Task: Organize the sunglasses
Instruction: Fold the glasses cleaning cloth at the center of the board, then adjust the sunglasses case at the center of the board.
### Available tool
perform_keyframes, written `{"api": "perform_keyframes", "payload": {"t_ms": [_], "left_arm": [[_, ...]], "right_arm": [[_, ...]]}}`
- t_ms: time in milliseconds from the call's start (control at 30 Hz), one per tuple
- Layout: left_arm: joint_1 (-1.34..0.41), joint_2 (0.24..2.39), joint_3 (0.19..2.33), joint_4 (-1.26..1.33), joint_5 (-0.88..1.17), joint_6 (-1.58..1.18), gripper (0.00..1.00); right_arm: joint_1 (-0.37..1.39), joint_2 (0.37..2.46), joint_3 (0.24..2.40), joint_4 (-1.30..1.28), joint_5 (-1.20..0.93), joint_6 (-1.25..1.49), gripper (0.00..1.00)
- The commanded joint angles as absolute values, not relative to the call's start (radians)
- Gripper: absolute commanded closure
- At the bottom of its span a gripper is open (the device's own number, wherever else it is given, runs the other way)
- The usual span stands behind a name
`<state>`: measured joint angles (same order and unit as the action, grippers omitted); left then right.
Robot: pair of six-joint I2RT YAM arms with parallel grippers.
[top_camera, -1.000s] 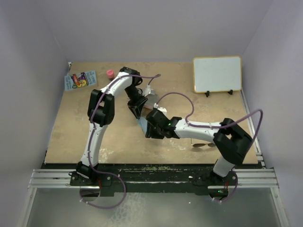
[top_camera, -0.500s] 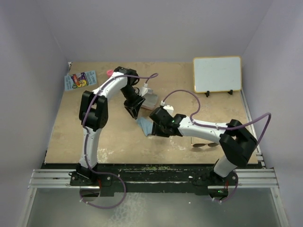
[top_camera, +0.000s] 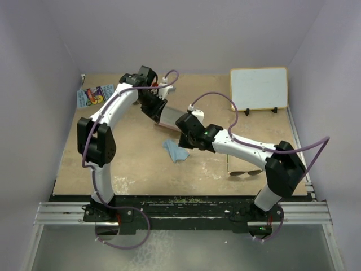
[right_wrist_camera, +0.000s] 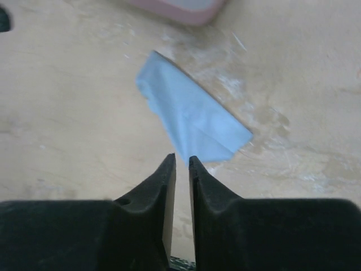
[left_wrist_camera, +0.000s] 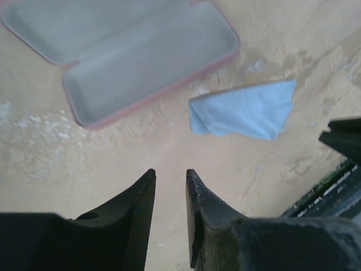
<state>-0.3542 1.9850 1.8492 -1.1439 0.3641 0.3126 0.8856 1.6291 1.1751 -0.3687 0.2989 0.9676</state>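
Observation:
The sunglasses (top_camera: 245, 172) lie on the table at the front right, beside my right arm's elbow and far from both grippers. The pink case (top_camera: 171, 117) lies open in the middle, and its grey inside shows in the left wrist view (left_wrist_camera: 141, 56). A folded light-blue cloth (top_camera: 176, 151) lies in front of it and shows in both wrist views (left_wrist_camera: 242, 110) (right_wrist_camera: 192, 121). My left gripper (top_camera: 153, 106) (left_wrist_camera: 171, 175) hovers at the left end of the case, slightly open and empty. My right gripper (top_camera: 184, 129) (right_wrist_camera: 181, 161) is above the cloth's edge, its jaws a narrow gap apart and empty.
A white board (top_camera: 258, 88) stands on a small easel at the back right. A colourful card (top_camera: 96, 95) lies at the back left. Purple walls close in the table on three sides. The black rail (top_camera: 180, 200) runs along the near edge.
My left arm has swung back and to the left, away from the case, which now lies open. My right gripper has pulled back from the cloth, leaving it on the table.

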Motion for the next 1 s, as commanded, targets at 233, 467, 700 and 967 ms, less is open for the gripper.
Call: {"api": "perform_keyframes", "payload": {"t_ms": [233, 467, 700, 967], "left_arm": [[-0.348, 2.216, 2.044, -1.103, 0.479, 0.273, 0.71], [-0.348, 2.207, 1.941, -1.041, 0.471, 0.293, 0.97], [-0.349, 2.219, 1.862, -0.987, 0.47, 0.289, 0.97], [-0.353, 2.23, 1.779, -0.886, 0.489, 0.244, 0.97]], "right_arm": [[0.777, 1.655, 1.25, -0.301, 0.252, 0.908, 1.0], [0.744, 1.742, 1.35, -0.299, 0.206, 0.86, 1.0], [0.743, 1.823, 1.38, -0.229, 0.156, 0.885, 1.0], [0.743, 1.906, 1.367, -0.179, 0.157, 0.905, 1.0]]}}
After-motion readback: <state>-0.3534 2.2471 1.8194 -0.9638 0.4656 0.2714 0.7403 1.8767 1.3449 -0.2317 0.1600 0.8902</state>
